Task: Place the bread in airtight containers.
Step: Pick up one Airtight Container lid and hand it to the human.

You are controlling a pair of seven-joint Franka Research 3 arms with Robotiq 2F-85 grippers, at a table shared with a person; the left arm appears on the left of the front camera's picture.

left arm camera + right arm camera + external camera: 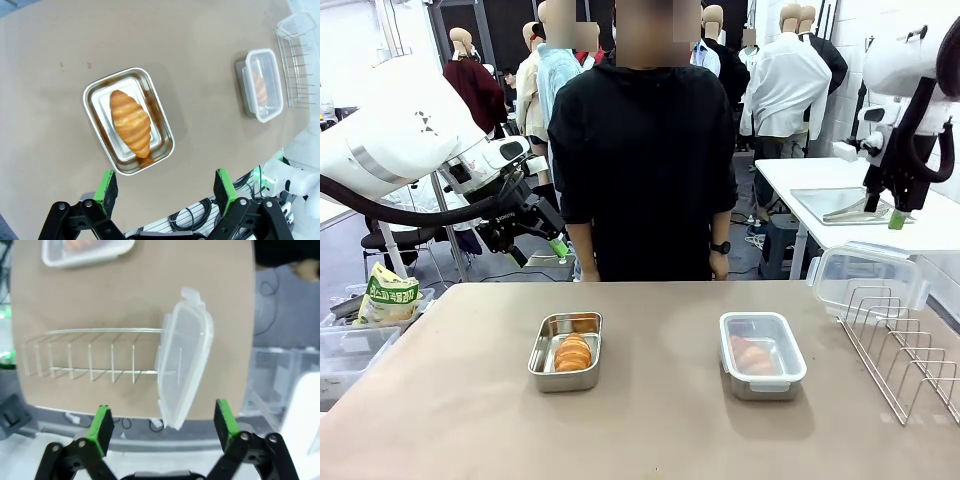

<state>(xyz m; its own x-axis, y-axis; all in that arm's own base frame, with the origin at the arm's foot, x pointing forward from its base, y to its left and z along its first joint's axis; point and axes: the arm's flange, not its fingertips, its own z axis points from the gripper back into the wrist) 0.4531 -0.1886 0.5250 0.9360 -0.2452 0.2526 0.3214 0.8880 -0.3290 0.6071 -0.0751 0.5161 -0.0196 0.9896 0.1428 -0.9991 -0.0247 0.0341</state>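
Observation:
One bread piece, a golden croissant (573, 352) (131, 122), lies in an uncovered steel container (542, 345) (95, 92) left of the table's middle. A second croissant (752, 354) (258, 86) shows through the clear lid of the other container (763, 372) (264, 112) (85, 252) to the right. My left gripper (540, 250) (167, 187) hangs open high above the table's far left, looking down on the uncovered tin. My right gripper (893, 215) (162, 422) is open too, raised at the far right above the rack.
A wire rack (910, 350) (298, 70) (90, 360) at the right edge holds a spare clear lid (868, 278) (297, 22) (182, 365) upright. A person (645, 150) stands at the far side, arms down. A snack bag (388, 296) and bins sit off the left edge.

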